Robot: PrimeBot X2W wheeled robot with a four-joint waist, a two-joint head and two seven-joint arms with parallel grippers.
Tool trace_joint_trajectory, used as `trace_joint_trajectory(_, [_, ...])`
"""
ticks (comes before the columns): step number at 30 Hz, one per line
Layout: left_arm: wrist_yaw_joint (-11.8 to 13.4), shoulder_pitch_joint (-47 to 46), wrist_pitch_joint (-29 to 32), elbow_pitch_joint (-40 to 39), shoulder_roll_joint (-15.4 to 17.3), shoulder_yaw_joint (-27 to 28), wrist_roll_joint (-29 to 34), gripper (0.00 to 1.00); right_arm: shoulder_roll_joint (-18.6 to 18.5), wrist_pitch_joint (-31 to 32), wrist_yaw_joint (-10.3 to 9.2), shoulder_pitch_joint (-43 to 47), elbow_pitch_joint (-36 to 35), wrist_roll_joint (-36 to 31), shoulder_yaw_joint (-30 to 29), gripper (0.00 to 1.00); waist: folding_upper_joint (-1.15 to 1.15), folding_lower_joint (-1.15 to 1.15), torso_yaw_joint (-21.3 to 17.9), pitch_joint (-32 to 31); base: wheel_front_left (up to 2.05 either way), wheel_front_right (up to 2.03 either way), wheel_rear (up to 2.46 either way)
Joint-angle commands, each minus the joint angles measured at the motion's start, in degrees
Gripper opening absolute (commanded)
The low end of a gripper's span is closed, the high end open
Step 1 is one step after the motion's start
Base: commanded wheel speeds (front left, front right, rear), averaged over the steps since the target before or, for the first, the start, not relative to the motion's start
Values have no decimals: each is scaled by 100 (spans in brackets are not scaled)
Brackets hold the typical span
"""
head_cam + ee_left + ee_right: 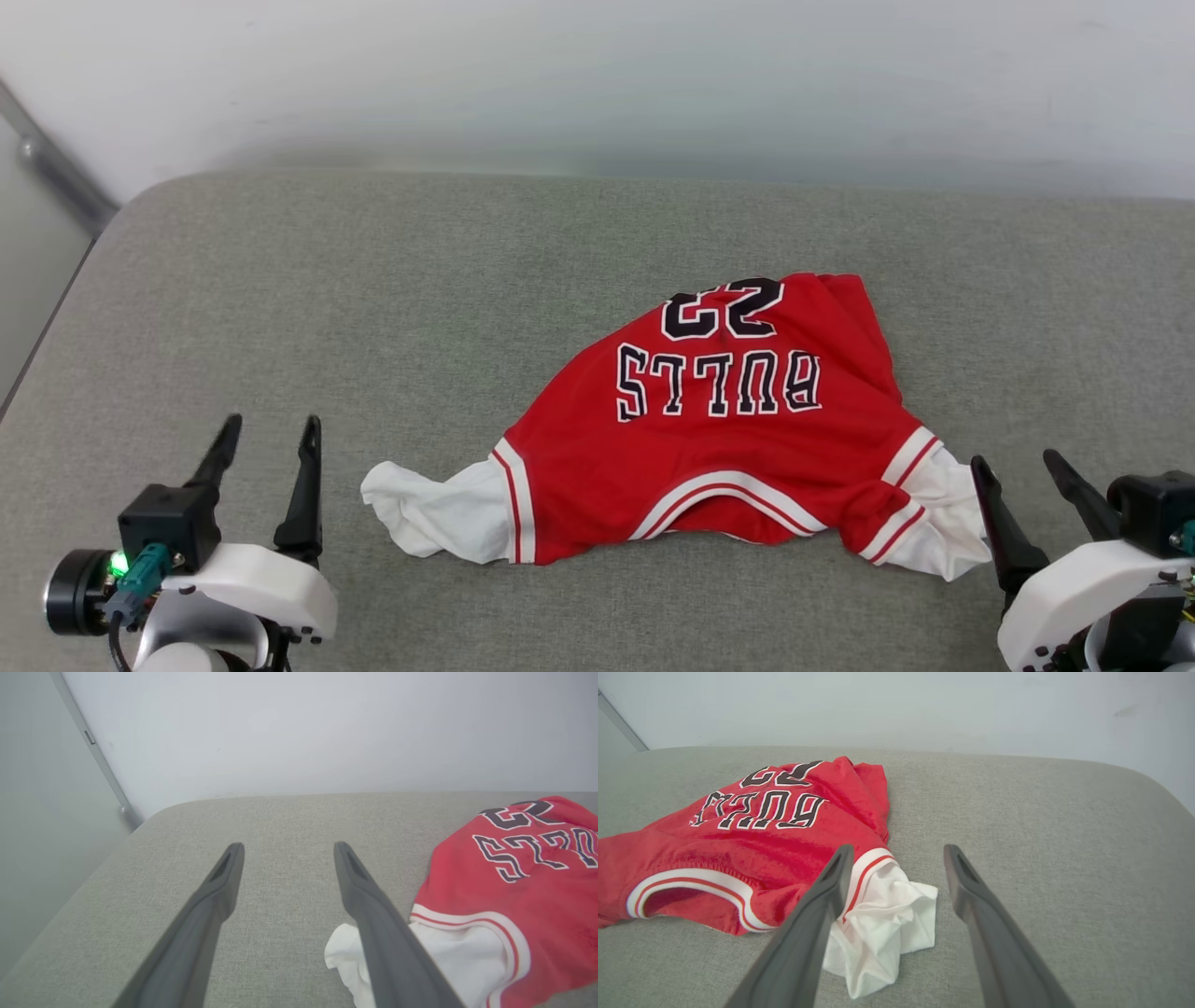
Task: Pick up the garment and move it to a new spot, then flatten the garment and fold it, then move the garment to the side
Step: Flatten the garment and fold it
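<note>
The garment (719,439) is a red jersey T-shirt with white sleeves, striped trim and black lettering facing up. It lies crumpled on the grey cushion (373,308), collar toward me. My left gripper (271,431) stands open at the lower left, apart from the white left sleeve (429,513). In the left wrist view the left gripper (285,851) holds nothing, and the garment (514,896) lies to its right. My right gripper (1018,462) is open at the lower right, just beside the right sleeve (943,523). In the right wrist view the right gripper (899,854) is empty above that sleeve (887,924).
A pale wall (597,84) rises behind the cushion. The cushion's left edge (56,308) drops off beside a grey metal strip (56,168). Bare cushion surface spreads to the left of and behind the garment.
</note>
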Motion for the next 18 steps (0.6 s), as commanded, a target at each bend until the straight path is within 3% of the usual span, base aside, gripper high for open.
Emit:
trace_joint_trajectory(1, [30, 30, -41, -75, 3, 8, 16, 100, -53, 91, -2, 59, -78, 24, 12, 100, 0, 1, 37, 5, 0, 0, 0])
trace_joint_trajectory(12, [123, 121, 11, -760, 28, -125, 147, 100, -604, 3234, -2, -55, -937, 274, 499, 100, 0, 1, 288, 135, 0, 0, 0])
trace_joint_trajectory(15, [85, 83, 26, -744, -15, -202, 130, 100, -733, 3764, -2, -201, -964, 202, 661, 100, 0, 1, 382, 202, 0, 0, 0])
trace_joint_trajectory(18, [45, -2, 27, -723, -56, -274, 109, 100, -894, 3886, -3, -380, -882, 58, 787, 100, 0, 1, 492, 288, 0, 0, 0])
